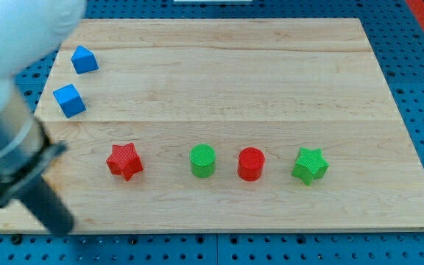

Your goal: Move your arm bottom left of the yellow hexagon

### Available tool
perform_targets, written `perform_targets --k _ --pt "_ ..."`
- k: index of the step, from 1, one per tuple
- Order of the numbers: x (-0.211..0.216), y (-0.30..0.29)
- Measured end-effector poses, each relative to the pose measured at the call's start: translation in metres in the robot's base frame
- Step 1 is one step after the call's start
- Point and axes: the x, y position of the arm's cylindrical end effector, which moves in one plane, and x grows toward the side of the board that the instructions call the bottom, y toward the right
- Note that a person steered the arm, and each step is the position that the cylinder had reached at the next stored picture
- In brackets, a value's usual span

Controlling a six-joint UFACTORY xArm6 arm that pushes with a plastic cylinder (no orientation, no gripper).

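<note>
Single camera view of the wooden table (234, 73) with the arm entering from the view's left. The arm carries no gripper, so there is nothing to be spread, pressed together or pinching; it ends in a dark rod. My tip (62, 227), blurred, rests on the table to the left of and below the red star (124, 160), well apart from it and touching no block.

Outward from the tip, all places given from the red star:
- lower blue block (69, 100), above and to the left;
- upper blue block (84, 59), further above and to the left; both blue blocks are angular, their exact shape unclear;
- green cylinder (203, 160), to the right, level with the star;
- red cylinder (251, 163), further right in the same row;
- green star (310, 165), furthest right, ending the row.

The yellow hexagon cannot be made out anywhere on the visible table. The arm's large blurred body covers the table's corner to the left of the red star, and whether the hexagon lies behind it cannot be told.

Step in hand, as a judgement: the approach, with its goal unconfirmed. The next move calls for finding the hexagon first, then sliding the tip to a spot just below and left of it without nudging it.

Count: two blue blocks, two stars (one red, one green), two cylinders (one green, one red); six blocks clearly visible, the yellow one not made out.
</note>
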Motion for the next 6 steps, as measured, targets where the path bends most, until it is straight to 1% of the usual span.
perform_targets --k 1,5,6 --pt "-0.010 -0.084" --pt "-0.032 -0.084" --pt "-0.032 -0.028"
